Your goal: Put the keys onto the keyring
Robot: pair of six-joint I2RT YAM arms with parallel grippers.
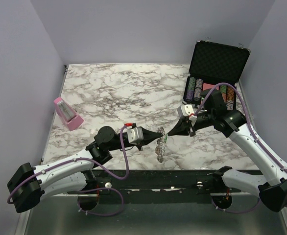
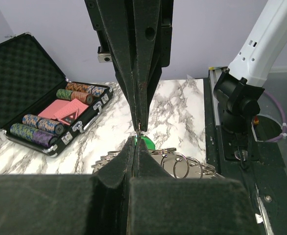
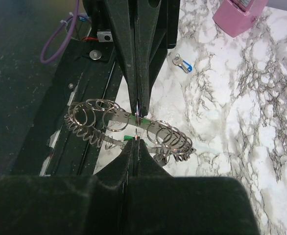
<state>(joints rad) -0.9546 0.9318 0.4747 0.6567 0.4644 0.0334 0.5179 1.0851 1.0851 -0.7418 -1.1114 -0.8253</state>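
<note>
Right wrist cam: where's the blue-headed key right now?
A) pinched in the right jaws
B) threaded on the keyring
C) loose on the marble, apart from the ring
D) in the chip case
C: the blue-headed key lies loose on the marble table, apart from the keyring and toward the pink box.

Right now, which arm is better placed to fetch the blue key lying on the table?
Left, probably. The blue key lies near the left gripper, farther from the right gripper. Both are shut tip to tip at the keyring, so it must open first.
</note>
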